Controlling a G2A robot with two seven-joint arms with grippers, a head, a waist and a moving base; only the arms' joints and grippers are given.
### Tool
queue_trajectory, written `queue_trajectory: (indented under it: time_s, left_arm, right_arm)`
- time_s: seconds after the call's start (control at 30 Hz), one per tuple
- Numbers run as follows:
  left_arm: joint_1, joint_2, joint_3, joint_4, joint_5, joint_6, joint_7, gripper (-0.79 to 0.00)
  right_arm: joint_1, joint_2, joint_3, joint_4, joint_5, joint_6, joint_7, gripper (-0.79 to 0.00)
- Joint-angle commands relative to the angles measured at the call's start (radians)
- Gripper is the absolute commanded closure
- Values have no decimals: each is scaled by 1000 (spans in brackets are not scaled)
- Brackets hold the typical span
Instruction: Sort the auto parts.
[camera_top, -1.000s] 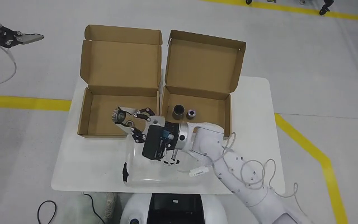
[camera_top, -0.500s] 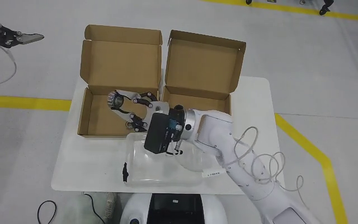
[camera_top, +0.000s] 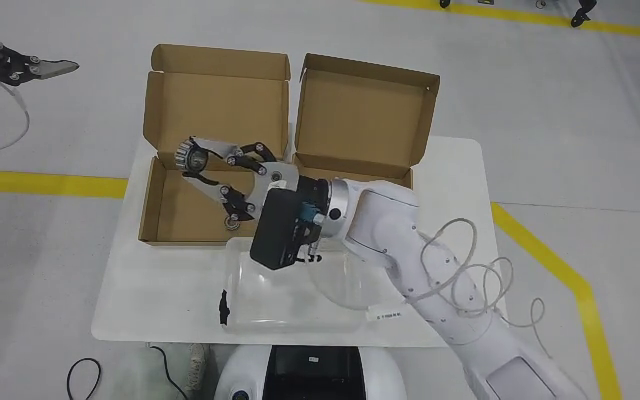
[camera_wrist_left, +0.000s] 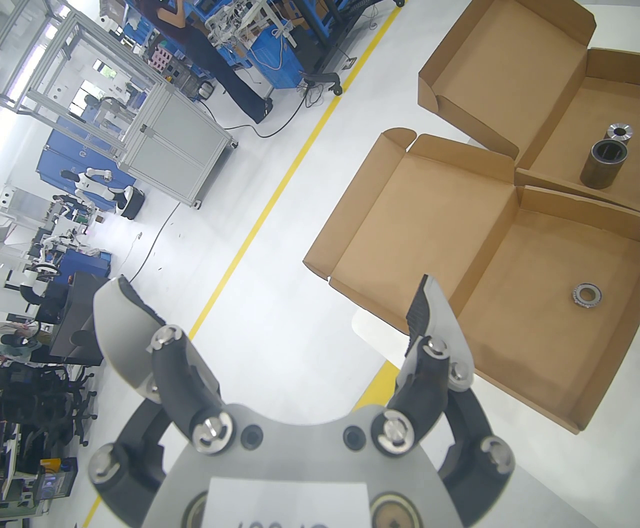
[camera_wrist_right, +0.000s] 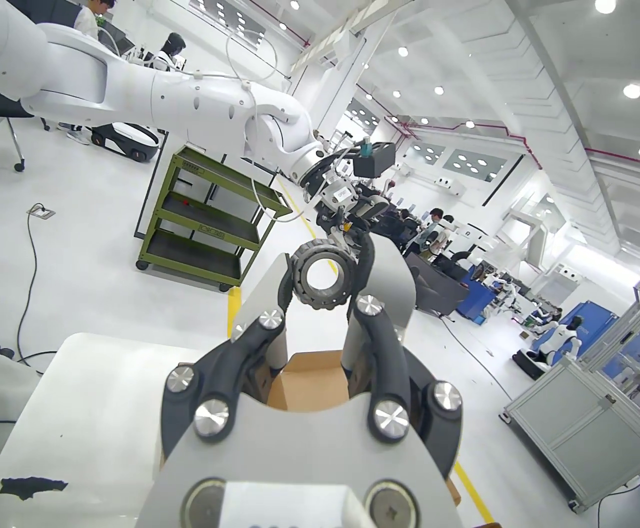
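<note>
Two fingers of the right gripper (camera_wrist_right: 325, 277) are clamped on a toothed bearing ring (camera_wrist_right: 320, 300), with the left cardboard box (camera_top: 160, 215) beneath it. The left gripper (camera_wrist_left: 272, 310) hangs well aside, fingers spread wide.

Beyond wide-apart jaws — ring (camera_wrist_left: 587, 295) in the near box (camera_wrist_left: 525, 280), sleeve (camera_wrist_left: 604, 165) and bushing (camera_wrist_left: 619, 132) in the far box (camera_wrist_left: 560, 145)

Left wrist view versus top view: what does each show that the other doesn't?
Left wrist: a ring lying in the left box, and a sleeve and a small part in the right box. Top: the right gripper, shut on a bearing, over the left box's back edge. Both: the two open boxes on the table.
</note>
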Motion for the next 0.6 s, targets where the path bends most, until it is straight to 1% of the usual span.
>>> queue_trajectory:
  time_s: [0.0,0.27,0.57]
  left_arm:
    - [0,0,0,0,0,0,0,-785]
    - [0,0,0,0,0,0,0,-785]
    - [0,0,0,0,0,0,0,-785]
  right_arm:
    - [-1,-1,-4,0,-5,2,4,0]
    - [-23,-1,-27,52,-8,-24,36,0]
    - [-49,-5,-57,100,-18,-19,147,0]
